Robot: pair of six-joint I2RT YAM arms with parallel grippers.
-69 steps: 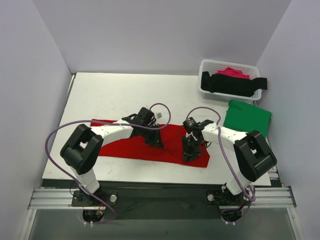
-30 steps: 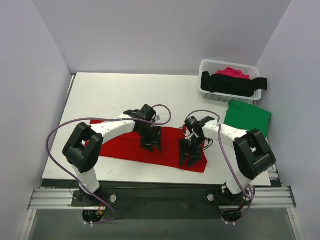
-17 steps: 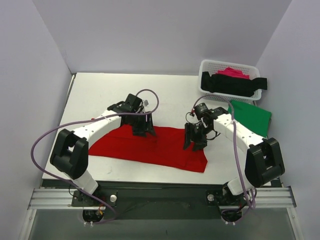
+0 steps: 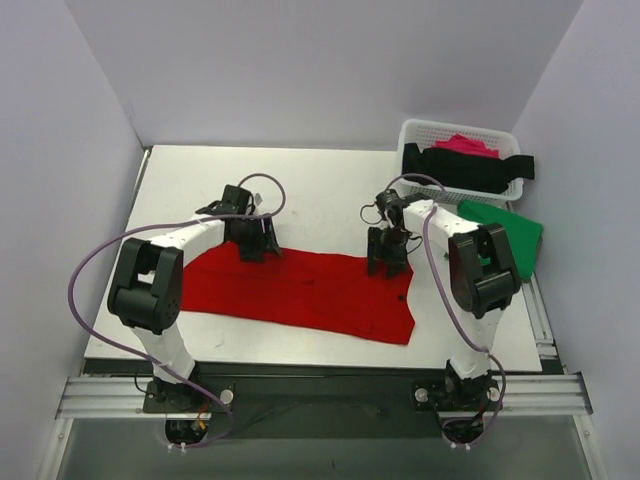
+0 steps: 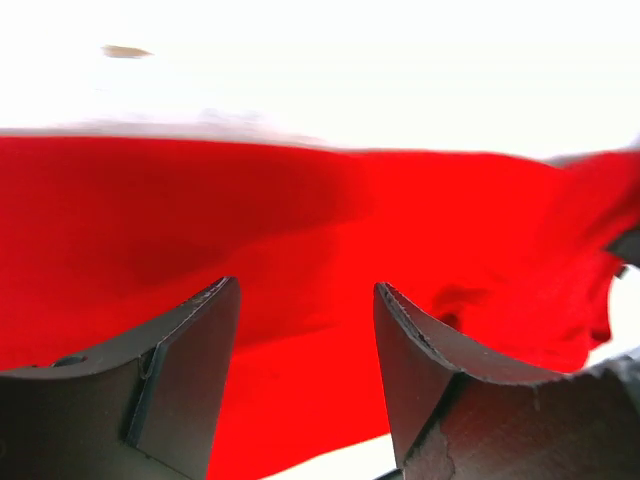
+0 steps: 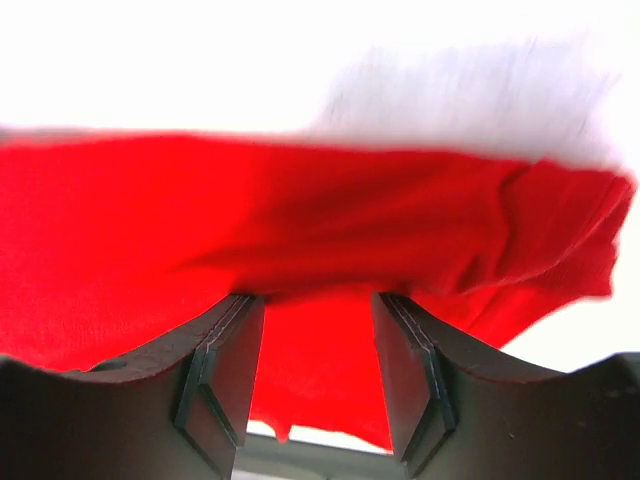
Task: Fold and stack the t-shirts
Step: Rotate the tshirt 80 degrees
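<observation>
On the red t-shirt, left fingers and right fingers (moved farther back) stand parted.

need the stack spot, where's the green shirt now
Top external view: the green t-shirt lies folded far right on the table, in front of the white basket, beside the right arm.

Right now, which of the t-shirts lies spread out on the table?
The red t-shirt, spread wide on the table. The green t-shirt lies folded beside the basket; the black t-shirt and the pink t-shirt are inside it.
</observation>
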